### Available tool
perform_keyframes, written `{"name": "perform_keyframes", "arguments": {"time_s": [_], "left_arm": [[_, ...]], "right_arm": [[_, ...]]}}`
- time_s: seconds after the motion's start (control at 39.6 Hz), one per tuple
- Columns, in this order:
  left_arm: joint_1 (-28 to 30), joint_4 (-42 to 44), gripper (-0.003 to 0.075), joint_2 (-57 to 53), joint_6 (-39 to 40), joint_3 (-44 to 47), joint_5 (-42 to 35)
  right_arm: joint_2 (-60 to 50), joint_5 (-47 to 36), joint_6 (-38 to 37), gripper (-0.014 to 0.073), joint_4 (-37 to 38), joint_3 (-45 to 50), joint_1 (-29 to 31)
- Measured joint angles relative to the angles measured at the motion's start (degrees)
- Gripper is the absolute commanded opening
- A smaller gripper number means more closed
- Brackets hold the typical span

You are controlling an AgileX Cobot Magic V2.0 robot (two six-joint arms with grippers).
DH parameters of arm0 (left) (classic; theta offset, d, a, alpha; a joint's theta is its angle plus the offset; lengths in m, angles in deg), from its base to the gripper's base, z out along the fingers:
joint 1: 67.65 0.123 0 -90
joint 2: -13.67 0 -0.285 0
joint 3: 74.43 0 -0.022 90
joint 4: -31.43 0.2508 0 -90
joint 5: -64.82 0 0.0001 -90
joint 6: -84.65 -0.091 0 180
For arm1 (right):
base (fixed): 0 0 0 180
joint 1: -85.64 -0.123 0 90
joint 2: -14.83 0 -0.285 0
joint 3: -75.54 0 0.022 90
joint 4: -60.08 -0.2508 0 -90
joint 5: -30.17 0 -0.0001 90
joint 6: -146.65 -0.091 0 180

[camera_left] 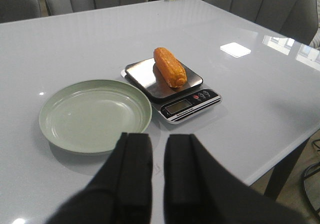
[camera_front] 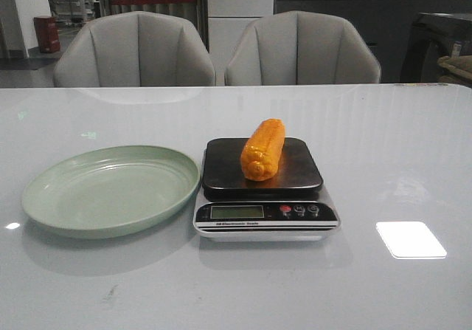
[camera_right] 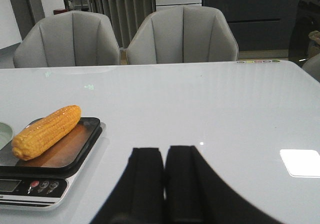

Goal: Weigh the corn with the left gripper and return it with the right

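Note:
The corn (camera_front: 263, 150), an orange-yellow cob, lies on the black platform of the kitchen scale (camera_front: 221, 169) at the table's middle, with one blunt end towards the front. It also shows in the left wrist view (camera_left: 170, 67) and the right wrist view (camera_right: 46, 131). My left gripper (camera_left: 158, 139) is empty, with a narrow gap between its fingers. It hovers near the table's front edge, well back from the scale (camera_left: 142, 73). My right gripper (camera_right: 165, 151) is shut and empty, to the right of the scale (camera_right: 75, 151). Neither gripper shows in the front view.
A pale green plate (camera_front: 110, 190), empty, sits just left of the scale; it also shows in the left wrist view (camera_left: 95, 115). Two grey chairs (camera_front: 136, 49) stand behind the table's far edge. The table's back right corner shows in the left wrist view (camera_left: 300, 139).

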Motion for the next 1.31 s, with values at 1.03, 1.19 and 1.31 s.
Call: {"name": "perform_keyframes", "arguments": {"time_s": [1.03,1.19,1.31], "left_arm": [[0.0,1.3,0.0113,-1.9,0.0,1.3,3.7],[0.0,1.3,0.0113,-1.9,0.0,1.3,3.7],[0.0,1.3,0.0113,-1.9,0.0,1.3,3.7]], "right_arm": [[21.3,10.2,0.0,0.0156,0.0,-19.7,0.0],[21.4,11.3,0.0,0.0214,0.0,-19.7,0.0],[21.4,13.4,0.0,0.0441,0.0,-19.7,0.0]]}}
